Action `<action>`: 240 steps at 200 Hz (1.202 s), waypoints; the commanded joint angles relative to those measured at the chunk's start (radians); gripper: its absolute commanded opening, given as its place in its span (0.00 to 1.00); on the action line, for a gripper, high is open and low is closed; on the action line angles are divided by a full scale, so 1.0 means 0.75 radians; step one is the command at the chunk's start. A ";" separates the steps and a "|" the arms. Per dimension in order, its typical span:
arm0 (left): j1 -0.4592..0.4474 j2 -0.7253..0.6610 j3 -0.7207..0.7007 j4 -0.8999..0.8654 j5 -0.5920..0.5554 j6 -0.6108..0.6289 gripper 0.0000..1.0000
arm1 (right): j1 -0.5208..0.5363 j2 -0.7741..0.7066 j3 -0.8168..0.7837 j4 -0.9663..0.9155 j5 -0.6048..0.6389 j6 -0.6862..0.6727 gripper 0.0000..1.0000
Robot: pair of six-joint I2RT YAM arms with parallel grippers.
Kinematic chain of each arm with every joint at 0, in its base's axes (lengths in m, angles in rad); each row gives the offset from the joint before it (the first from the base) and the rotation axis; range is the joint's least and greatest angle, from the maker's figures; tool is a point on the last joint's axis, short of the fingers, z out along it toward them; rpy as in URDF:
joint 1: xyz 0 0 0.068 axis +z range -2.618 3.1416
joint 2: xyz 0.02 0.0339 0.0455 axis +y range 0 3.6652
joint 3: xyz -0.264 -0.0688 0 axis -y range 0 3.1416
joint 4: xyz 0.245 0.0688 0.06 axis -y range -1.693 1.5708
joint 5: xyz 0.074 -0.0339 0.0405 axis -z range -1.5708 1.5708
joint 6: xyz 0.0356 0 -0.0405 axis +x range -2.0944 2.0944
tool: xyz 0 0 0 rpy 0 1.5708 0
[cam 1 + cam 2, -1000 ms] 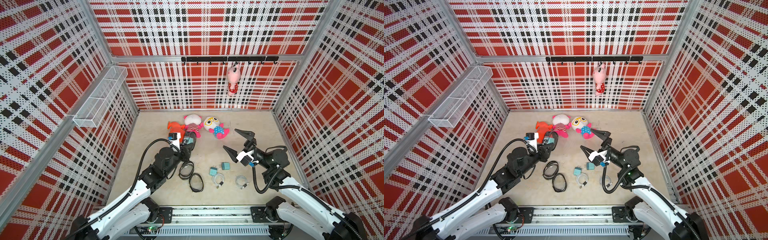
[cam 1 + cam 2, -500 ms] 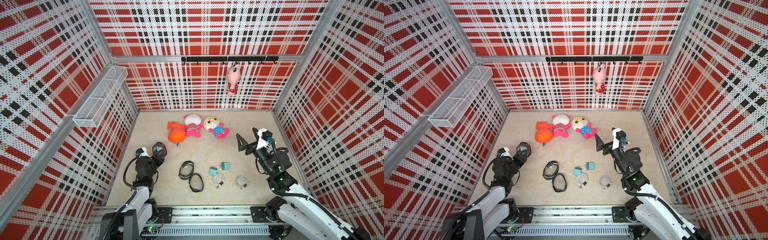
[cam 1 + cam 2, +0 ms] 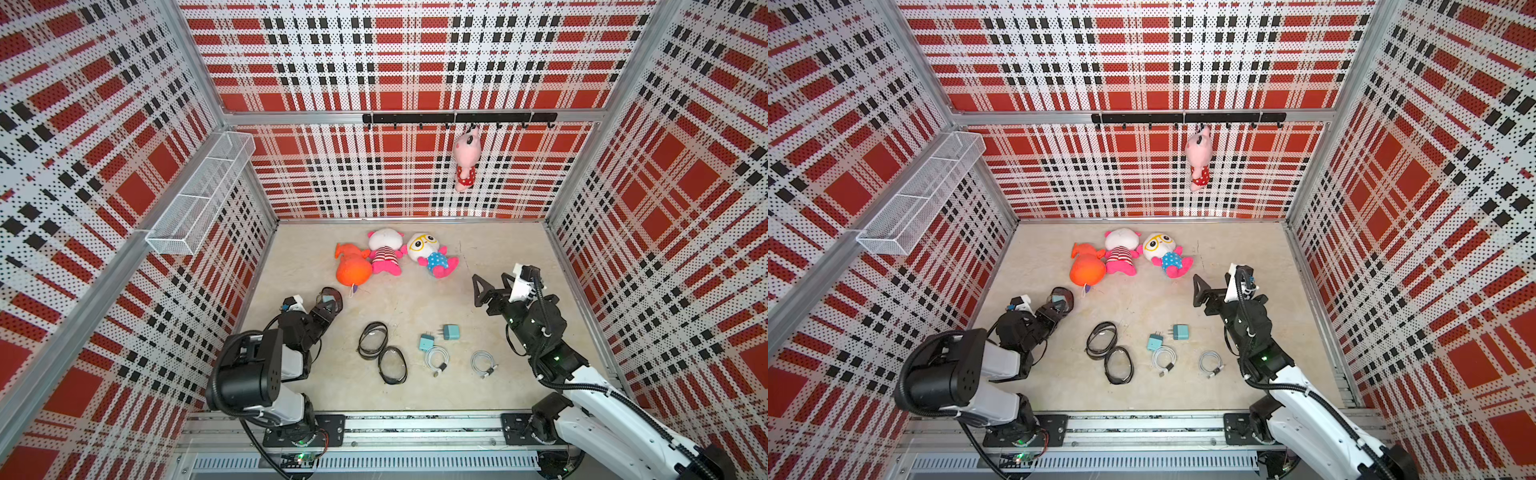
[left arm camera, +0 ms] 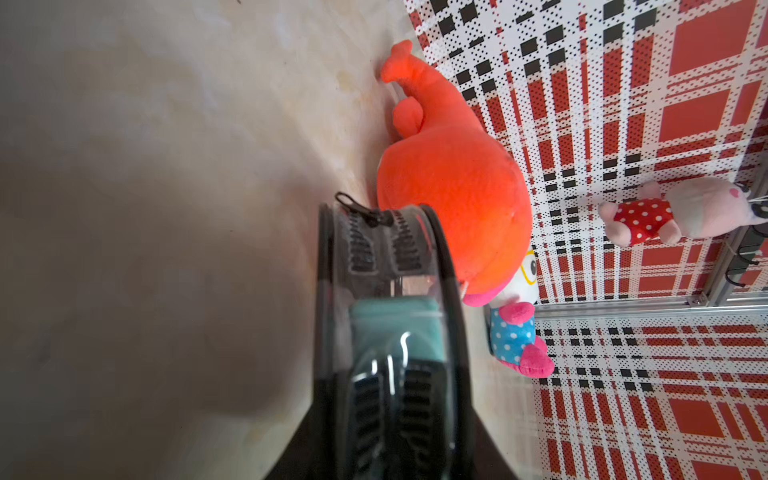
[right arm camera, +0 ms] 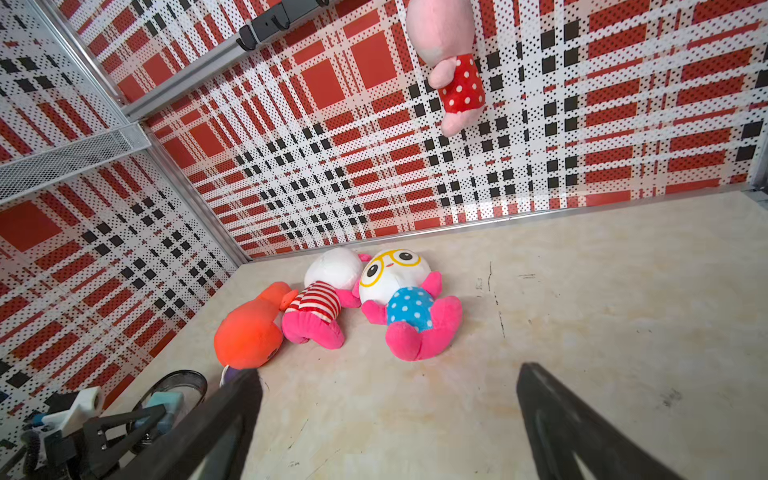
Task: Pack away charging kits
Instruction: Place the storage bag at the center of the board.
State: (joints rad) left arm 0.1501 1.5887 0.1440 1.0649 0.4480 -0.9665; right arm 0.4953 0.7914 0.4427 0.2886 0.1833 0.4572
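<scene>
The left gripper [image 3: 323,309] is clamped on a black-rimmed oval zip case with clear sides [image 3: 331,296], near the left edge of the beige bench [image 3: 415,399]. The left wrist view shows one teal cube plug adapter [image 4: 395,328] inside that case; whether a cable lies in there with it, I cannot tell. The right gripper [image 3: 491,286] hangs near the right edge, its jaws spread wide with nothing between them. Toward the front edge, two more teal adapters [image 3: 427,342] sit just beside each other. Two coiled white cables with dark ties [image 3: 436,358] lie just in front of them, apart from one another. To their left, two further black oval cases [image 3: 372,340] lie touching. Three plush toys [image 3: 384,253] lie in a row near the back edge.
</scene>
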 commanded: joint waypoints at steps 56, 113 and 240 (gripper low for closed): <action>0.023 0.304 0.019 0.419 0.007 -0.145 0.23 | 0.003 0.004 0.103 -0.176 0.059 0.210 1.00; 0.023 -0.008 -0.027 0.059 -0.159 -0.054 0.98 | 0.002 0.006 0.134 -0.208 0.063 0.226 1.00; 0.027 -1.347 0.134 -1.393 -0.786 -0.050 0.98 | 0.003 -0.119 0.109 -0.349 0.121 0.453 1.00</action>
State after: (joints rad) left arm 0.1627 0.7433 0.3107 0.0746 -0.0895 -1.0462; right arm 0.4953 0.6971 0.5190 0.0654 0.2810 0.7441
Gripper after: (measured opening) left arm 0.982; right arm 0.997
